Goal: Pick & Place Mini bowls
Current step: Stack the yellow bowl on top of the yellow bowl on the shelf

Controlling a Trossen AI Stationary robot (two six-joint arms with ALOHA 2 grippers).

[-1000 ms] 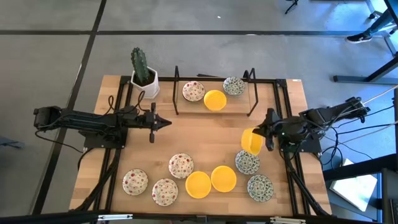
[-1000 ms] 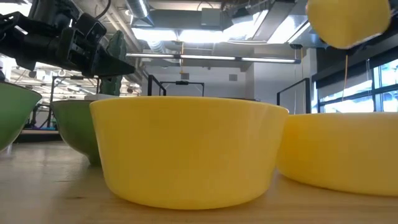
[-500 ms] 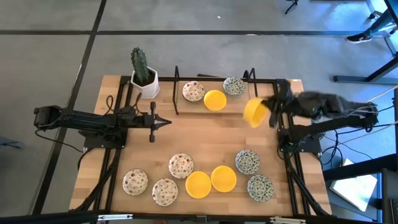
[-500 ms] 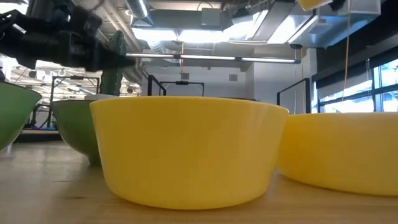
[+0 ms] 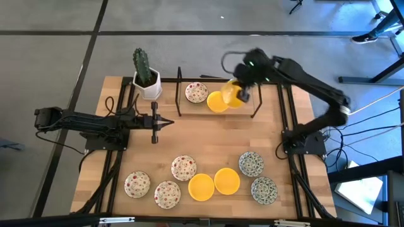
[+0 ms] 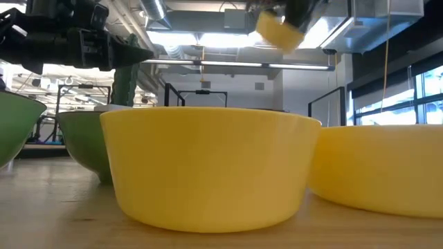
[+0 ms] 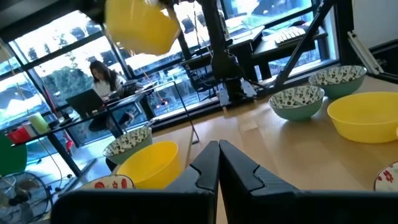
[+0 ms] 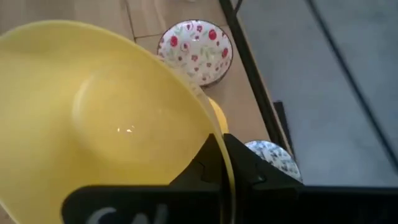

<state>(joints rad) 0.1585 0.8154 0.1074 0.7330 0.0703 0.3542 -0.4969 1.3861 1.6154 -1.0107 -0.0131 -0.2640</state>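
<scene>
On the worktop (image 5: 208, 139) the rest of the mini bowls (image 5: 214, 181) wait near the front edge, while the right tool (image 5: 243, 93), clamped on a yellow bowl's (image 5: 231, 93) rim, hangs it over the back rack (image 5: 218, 94), likely to add it there; the left tool (image 5: 165, 123) idles closed, empty.

No readable words, brand names or numbers appear on the table (image 5: 208, 135) or the bowls (image 5: 184, 168). Pale marks on the right gripper's (image 8: 224, 167) dark body, in its wrist view, may be lettering but cannot be made out.
</scene>
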